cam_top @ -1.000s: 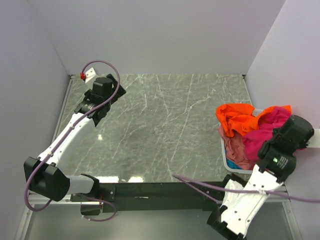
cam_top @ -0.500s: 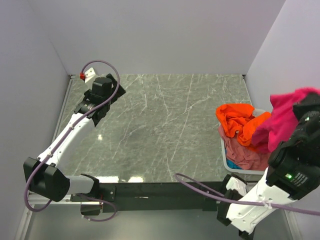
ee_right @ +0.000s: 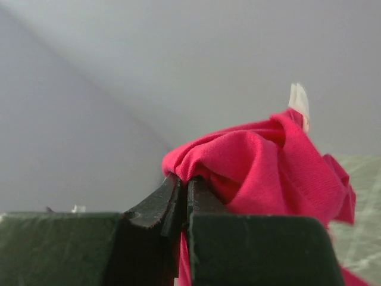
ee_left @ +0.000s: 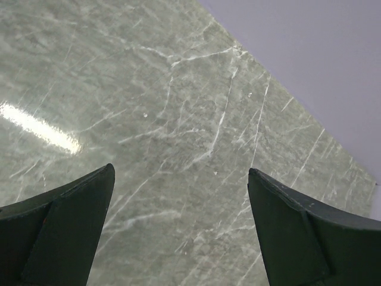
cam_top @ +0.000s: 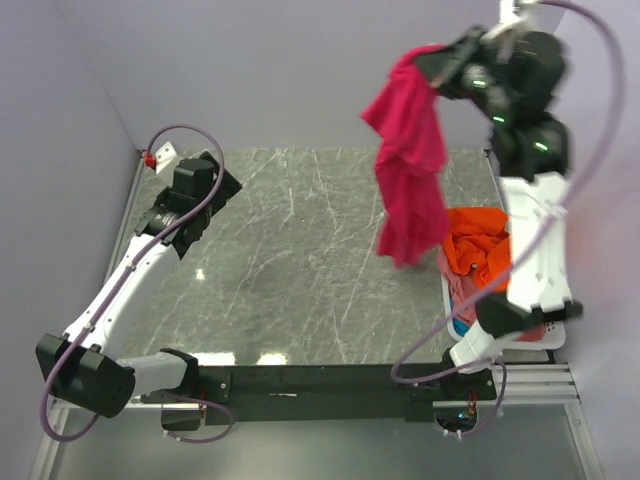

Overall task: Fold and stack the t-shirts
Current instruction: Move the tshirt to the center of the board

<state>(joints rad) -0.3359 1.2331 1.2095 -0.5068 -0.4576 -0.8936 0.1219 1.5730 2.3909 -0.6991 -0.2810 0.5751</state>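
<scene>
Right now your right gripper (cam_top: 441, 58) has its jaws pinched almost closed on one small bunched fold of the crimson-magenta cloth t-shirt (cam_top: 408, 170). The shirt hangs from it high above the grey-green marble table (cam_top: 290, 270) in a long, twisted drape. That grip is your first worry: the right wrist view shows only a thin fold of cloth (ee_right: 268, 173) between the fingers, so a quick swing could pull it free. The shirt's lower end hangs close to the bright orange crumpled t-shirt (cam_top: 476, 240), which is heaped over the rim of the white plastic basket (cam_top: 446, 296). You cannot tell whether the two are touching. If they are snagged, carrying the shirt left could drag the orange one out. Because the shirt is roped up, setting it down as it is would probably leave a crumpled heap. Your left gripper (cam_top: 222, 186) is spread wide over bare marble with nothing between its fingers (ee_left: 71, 220), well away from the shirt and too far to catch a second corner.
</scene>
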